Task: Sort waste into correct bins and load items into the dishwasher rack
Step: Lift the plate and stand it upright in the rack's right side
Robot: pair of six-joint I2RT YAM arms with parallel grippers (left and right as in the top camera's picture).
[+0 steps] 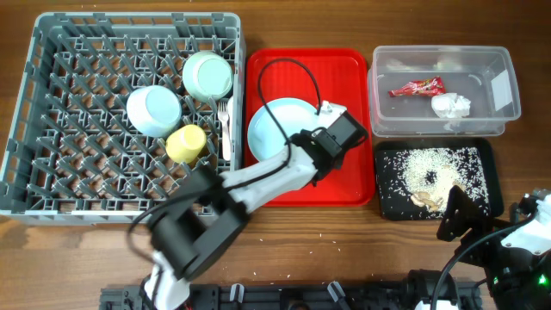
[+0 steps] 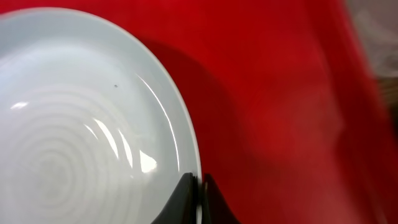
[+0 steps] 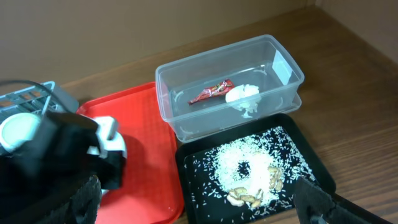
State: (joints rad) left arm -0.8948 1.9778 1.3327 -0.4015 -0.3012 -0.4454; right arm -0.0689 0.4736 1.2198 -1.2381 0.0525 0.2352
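One grey dishwasher rack (image 1: 26, 112), the largest item, stood at your left. One red tray (image 1: 344, 86) lay beside it, carrying one light blue plate (image 1: 275, 129): round, glossy, faintly ringed, lying flat, with no long axis. Your left gripper (image 2: 198, 186) was clenched on the plate's rim, on the side toward the black tray (image 1: 482, 155). Your right gripper (image 1: 456, 213) hung released beside that black tray.

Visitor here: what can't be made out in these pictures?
Overhead: the left arm and left end effector cover the light blue plate's right side.
Left wrist: the plate runs off the left and bottom edges.
Right wrist: the left arm hides most of the dishwasher rack.
Overhead: white cutlery in the rack, too small to identify.
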